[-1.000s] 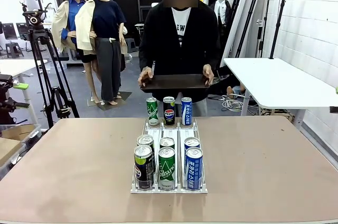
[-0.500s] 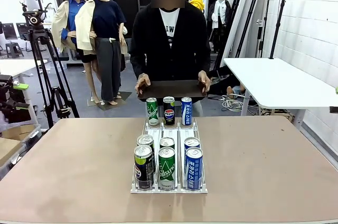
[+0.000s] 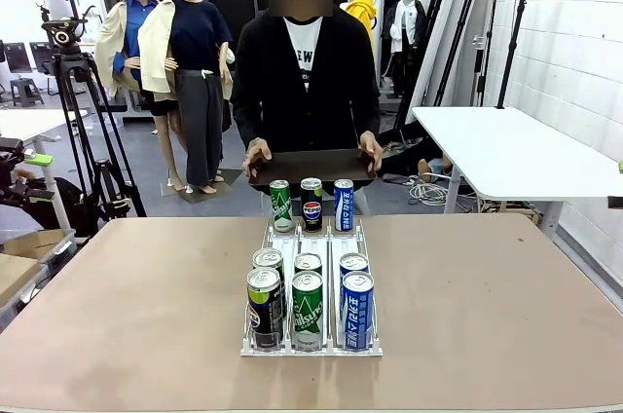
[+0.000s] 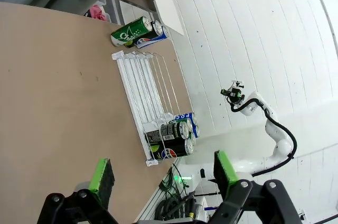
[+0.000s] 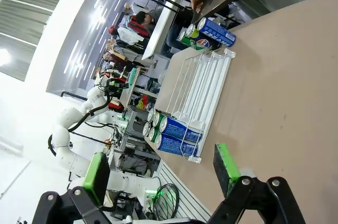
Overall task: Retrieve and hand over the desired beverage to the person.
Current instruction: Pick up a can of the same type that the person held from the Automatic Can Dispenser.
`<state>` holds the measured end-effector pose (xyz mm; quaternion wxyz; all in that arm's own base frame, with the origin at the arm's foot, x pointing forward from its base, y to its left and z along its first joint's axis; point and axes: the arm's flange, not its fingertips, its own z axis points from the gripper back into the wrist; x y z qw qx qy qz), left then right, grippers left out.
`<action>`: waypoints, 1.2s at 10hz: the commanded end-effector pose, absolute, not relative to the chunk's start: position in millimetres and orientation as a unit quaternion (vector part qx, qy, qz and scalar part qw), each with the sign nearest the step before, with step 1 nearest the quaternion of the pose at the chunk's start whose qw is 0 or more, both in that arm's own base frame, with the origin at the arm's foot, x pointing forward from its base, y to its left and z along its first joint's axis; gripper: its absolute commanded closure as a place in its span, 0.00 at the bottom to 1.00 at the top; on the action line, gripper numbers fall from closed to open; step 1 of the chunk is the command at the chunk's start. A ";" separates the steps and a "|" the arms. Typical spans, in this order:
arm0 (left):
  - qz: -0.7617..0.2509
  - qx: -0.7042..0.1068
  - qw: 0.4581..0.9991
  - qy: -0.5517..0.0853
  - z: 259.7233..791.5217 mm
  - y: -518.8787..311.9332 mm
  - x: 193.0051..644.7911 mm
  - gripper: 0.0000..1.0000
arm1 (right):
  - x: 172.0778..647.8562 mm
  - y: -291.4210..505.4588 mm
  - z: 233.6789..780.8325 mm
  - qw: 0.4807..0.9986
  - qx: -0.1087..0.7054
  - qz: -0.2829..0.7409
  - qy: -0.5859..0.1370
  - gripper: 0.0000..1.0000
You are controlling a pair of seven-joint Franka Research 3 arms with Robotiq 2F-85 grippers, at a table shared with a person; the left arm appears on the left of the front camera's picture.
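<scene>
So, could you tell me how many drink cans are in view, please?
9. Three at the rack's far end: green can, Pepsi can, blue can. Six at its near end: front row, second row. None looks hidden.

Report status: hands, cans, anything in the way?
Left hand open, empty; right hand open, empty. Nine cans: six in rack at near end, three on table just beyond far end. Person holds dark tray behind far cans. No obstruction seen.

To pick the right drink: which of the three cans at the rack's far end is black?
The middle can, with the Pepsi logo; the green can stands on its left, the blue can on its right.
</scene>
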<state>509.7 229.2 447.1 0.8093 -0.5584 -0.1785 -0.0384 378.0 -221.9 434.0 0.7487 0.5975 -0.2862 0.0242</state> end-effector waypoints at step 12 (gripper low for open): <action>-0.030 -0.556 0.811 -0.179 447.5 230.2 509.6 0.00 | 375.6 -217.8 433.1 0.751 0.594 0.018 -0.290 0.00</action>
